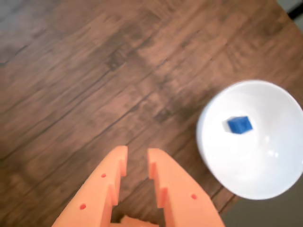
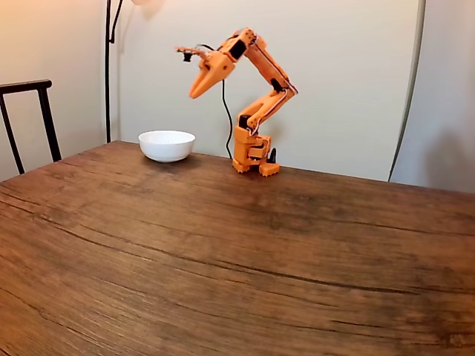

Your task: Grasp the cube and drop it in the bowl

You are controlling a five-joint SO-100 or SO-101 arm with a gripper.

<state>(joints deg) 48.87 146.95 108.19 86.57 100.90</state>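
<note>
One cube (image 1: pixel 239 125) sits in the bowl (image 1: pixel 284 179) — right of the empty hand (image 1: pixel 137 158).

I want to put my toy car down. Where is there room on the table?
Almost everywhere: the wide wooden table is bare in front of the white bowl and the arm's base. It's crowded only at the back edge, where those two stand. The bowl holds the blue cube.
</note>
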